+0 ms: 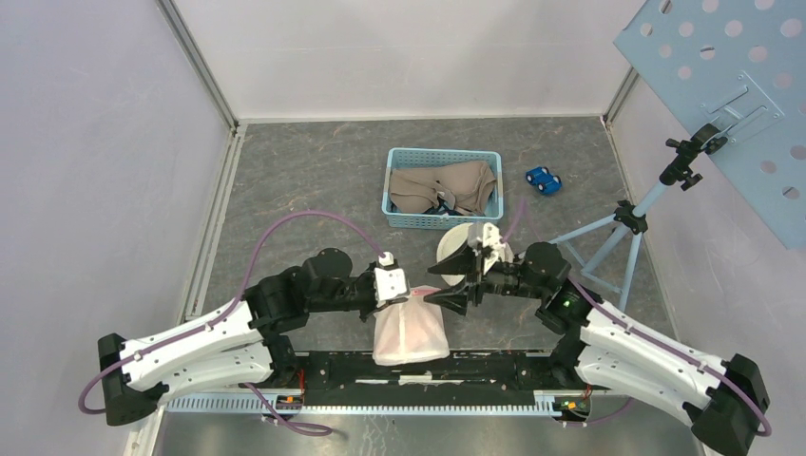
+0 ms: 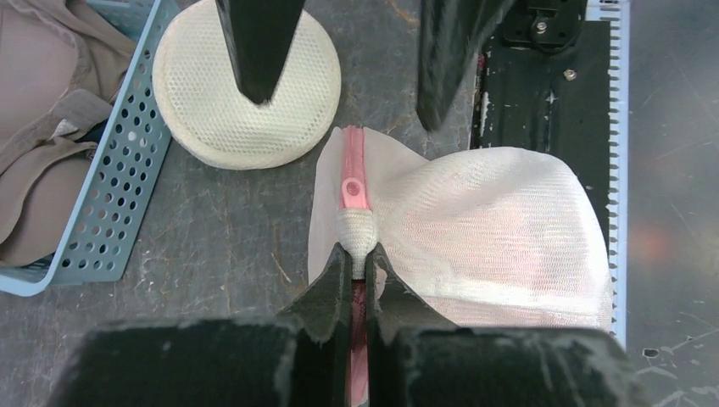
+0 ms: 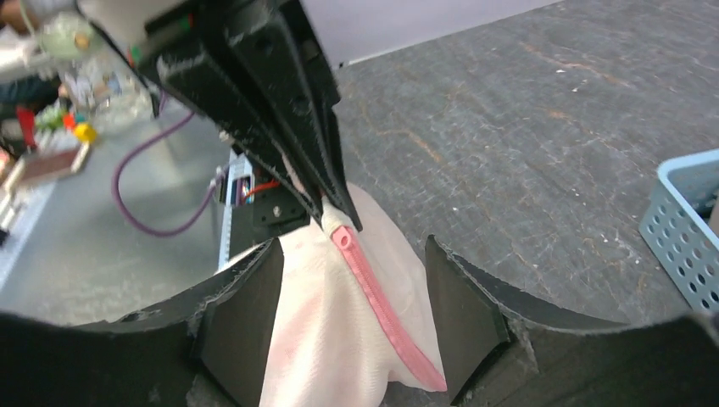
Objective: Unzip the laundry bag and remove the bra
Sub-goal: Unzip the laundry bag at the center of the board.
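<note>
Basket (image 1: 418,220) behind laundry bag (image 1: 411,332); toy car (image 1: 544,180) right of basket.

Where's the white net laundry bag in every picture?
Top external: laundry bag low centre.
Left wrist: bag centre-right.
Right wrist: bag bottom centre.
Shared landmark: blue basket, seen upper centre, at the left edge, then at the right edge.
</note>
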Tool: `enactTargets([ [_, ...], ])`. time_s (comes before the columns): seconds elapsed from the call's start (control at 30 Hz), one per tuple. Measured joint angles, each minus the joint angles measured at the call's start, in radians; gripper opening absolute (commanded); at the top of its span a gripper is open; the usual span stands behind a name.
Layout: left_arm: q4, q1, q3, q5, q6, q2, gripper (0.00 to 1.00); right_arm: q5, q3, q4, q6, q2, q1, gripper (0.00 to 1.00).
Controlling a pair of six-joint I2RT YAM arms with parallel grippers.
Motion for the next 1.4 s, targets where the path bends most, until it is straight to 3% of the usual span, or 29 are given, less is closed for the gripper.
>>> enactTargets([
  [0.2,0.003,0.000,0.000,-0.033,0.000,0.011,0.02,0.049,-0.008,0.060,0.247,0.000,-0.049,0.52],
  [0.47,0.005,0.000,0.000,-0.057,0.000,0.016,0.02,0.060,-0.108,0.185,0.579,0.050,-0.057,0.47],
  [0.7,0.006,0.000,0.000,-0.060,0.000,0.013,0.02,0.060,-0.123,0.293,0.701,0.082,-0.057,0.35],
  [1.4,0.028,0.000,0.000,-0.067,0.000,0.029,0.02,0.022,-0.156,0.439,0.828,0.174,-0.057,0.31],
])
